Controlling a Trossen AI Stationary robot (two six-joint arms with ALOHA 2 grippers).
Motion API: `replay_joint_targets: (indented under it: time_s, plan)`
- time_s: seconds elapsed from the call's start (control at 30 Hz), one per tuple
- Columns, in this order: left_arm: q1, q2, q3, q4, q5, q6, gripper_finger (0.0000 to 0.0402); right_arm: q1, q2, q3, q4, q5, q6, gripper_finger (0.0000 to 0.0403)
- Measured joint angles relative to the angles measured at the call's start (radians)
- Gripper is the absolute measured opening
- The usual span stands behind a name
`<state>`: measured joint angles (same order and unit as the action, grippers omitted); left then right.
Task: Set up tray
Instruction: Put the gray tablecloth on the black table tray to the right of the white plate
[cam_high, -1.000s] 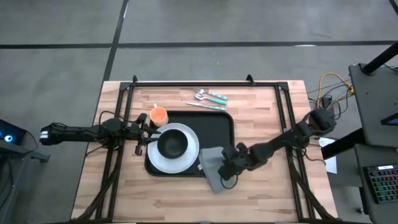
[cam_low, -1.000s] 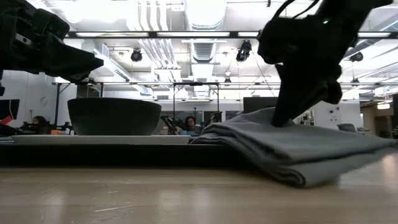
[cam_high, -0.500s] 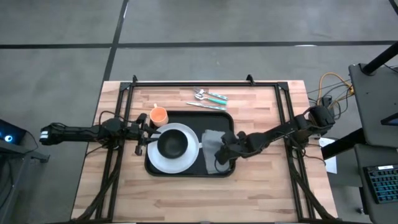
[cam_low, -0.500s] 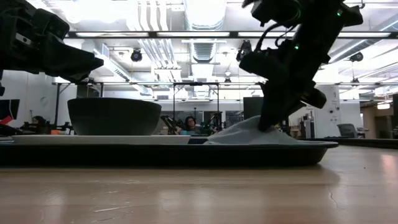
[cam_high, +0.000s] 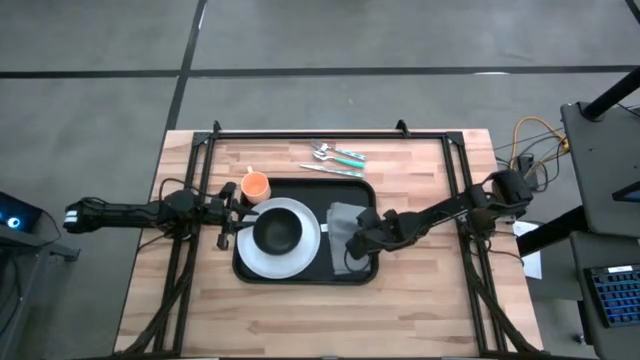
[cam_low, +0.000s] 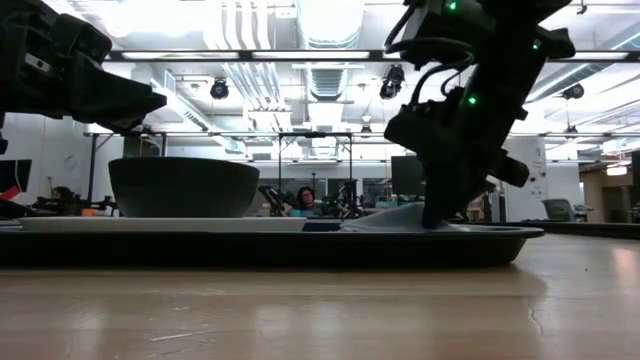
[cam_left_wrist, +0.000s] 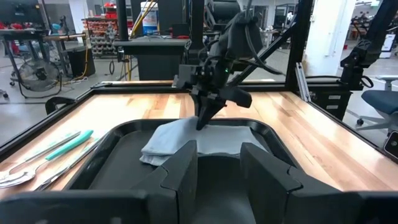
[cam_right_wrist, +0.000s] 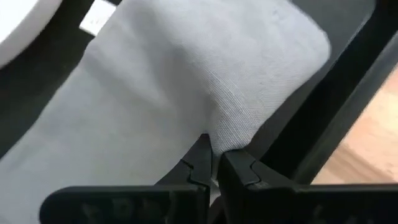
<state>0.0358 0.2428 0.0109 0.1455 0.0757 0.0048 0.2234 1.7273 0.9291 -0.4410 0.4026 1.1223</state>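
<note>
The tray (cam_high: 305, 270) lies at the middle of the table (cam_high: 420, 310), already carrying a white plate (cam_high: 300, 252) with a dark bowl (cam_high: 277, 232) on it at its left half. The right gripper (cam_high: 352, 240) is over the tray's right half, pinched shut on a fold of the grey napkin (cam_high: 343, 222), which rests on the tray floor between the plate and the right rim; the right wrist view shows the cloth bunched up into the closed fingertips (cam_right_wrist: 200, 163). The left gripper (cam_high: 237, 212) waits at the tray's left edge beside an orange cup (cam_high: 256, 186), jaws standing partly open and holding nothing. The step in hand appears to be laying the napkin down. To do it well, lower the pinched fold until it lies flat on the tray floor before releasing, so the cloth does not spring up or flop onto the rim. Keep the napkin clear of the plate edge and inside the raised rim on the right. Open the fingers fully, then lift straight up, so the weave does not snag and drag along. The cutlery (cam_high: 335, 160) lies on the table just beyond the tray's far edge and likely goes next.
</note>
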Motion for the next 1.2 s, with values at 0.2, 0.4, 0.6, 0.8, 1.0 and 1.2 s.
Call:
replay_joint_targets:
  time_s: [0.2, 0.4, 0.6, 0.8, 1.0, 1.2]
  plan:
    - [0.0, 0.0, 0.0, 0.0, 0.0, 0.0, 0.0105, -0.016, 0.003, 0.0, 0.002, -0.041, -0.03, 0.0024]
    - [0.0, 0.0, 0.0, 0.0, 0.0, 0.0, 0.0105, -0.026, 0.003, 0.0, 0.002, -0.072, -0.062, 0.0062]
    - [0.0, 0.0, 0.0, 0.0, 0.0, 0.0, 0.0105, -0.032, 0.003, 0.0, 0.003, -0.072, -0.09, 0.0111]
    - [0.0, 0.0, 0.0, 0.0, 0.0, 0.0, 0.0105, -0.039, -0.004, 0.015, 0.002, -0.093, -0.151, 0.0148]
    - [0.0, 0.0, 0.0, 0.0, 0.0, 0.0, 0.0105, -0.039, -0.022, 0.092, -0.017, -0.098, -0.244, 0.0162]
    - [0.0, 0.0, 0.0, 0.0, 0.0, 0.0, 0.0105, -0.039, -0.026, 0.228, -0.138, -0.097, -0.309, 0.0155]
